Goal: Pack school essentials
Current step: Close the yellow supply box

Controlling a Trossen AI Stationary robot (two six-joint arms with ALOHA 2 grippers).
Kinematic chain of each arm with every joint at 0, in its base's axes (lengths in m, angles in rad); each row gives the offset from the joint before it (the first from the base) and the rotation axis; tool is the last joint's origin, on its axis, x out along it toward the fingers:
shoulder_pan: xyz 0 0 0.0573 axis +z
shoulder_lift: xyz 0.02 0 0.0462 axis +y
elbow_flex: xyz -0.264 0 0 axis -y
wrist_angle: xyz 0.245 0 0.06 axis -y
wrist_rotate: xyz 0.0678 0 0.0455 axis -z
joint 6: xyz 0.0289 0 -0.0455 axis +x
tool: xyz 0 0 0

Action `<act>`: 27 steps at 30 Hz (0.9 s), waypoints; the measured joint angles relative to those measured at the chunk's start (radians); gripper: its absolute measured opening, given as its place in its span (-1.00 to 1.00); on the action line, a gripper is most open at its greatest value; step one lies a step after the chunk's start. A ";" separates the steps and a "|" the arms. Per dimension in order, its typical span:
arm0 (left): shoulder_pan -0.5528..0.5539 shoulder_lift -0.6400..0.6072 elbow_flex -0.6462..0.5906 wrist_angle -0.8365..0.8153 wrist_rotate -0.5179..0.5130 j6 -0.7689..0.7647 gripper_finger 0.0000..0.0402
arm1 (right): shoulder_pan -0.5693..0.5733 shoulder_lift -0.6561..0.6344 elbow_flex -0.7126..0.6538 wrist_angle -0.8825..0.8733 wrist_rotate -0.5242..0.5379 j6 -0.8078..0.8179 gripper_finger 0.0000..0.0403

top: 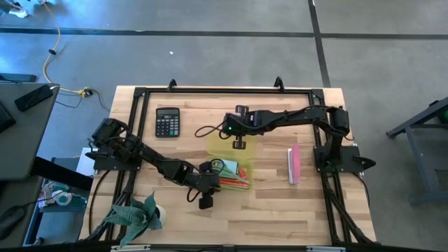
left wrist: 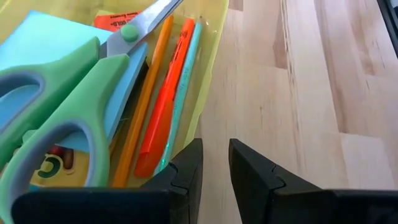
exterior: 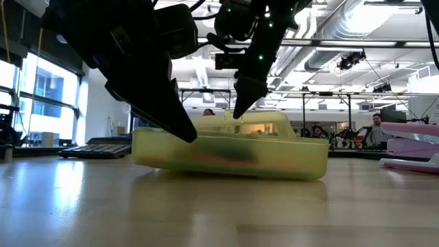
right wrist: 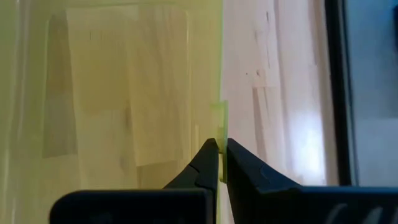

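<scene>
The translucent yellow-green case [top: 232,162] lies open mid-table. Its tray holds green-handled scissors [left wrist: 56,93] on a light blue pad [left wrist: 37,37], orange pens [left wrist: 163,109], a thin green pencil [left wrist: 185,87] and a crayon box [left wrist: 56,167], mostly hidden underneath. My left gripper [left wrist: 216,171] is open by a narrow gap at the left end of the tray's near wall [left wrist: 211,68]. One finger is at the rim and the other is outside over the table. My right gripper [right wrist: 221,155] is shut on the lid [top: 231,145], seen from the side in the low view [exterior: 239,113]. My left gripper has one finger [left wrist: 186,171] at the rim of the tray's near wall; I cannot tell whether it touches. My right gripper pinches the lid's thin free edge at a small tab [right wrist: 221,121] between both fingertips. It comes from above, pointing down, and the lid stands raised over the tray.
A black calculator [top: 167,122] lies at the far left. A pink stapler [top: 294,164] lies right of the case. A green crumpled thing [top: 138,213] sits at the near left corner. Bare wood shows along the near edge [top: 280,217].
</scene>
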 joint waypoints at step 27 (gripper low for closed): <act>0.002 0.000 0.000 -0.002 0.062 0.029 -0.65 | 0.116 0.000 -0.002 -0.023 0.222 -0.010 -0.96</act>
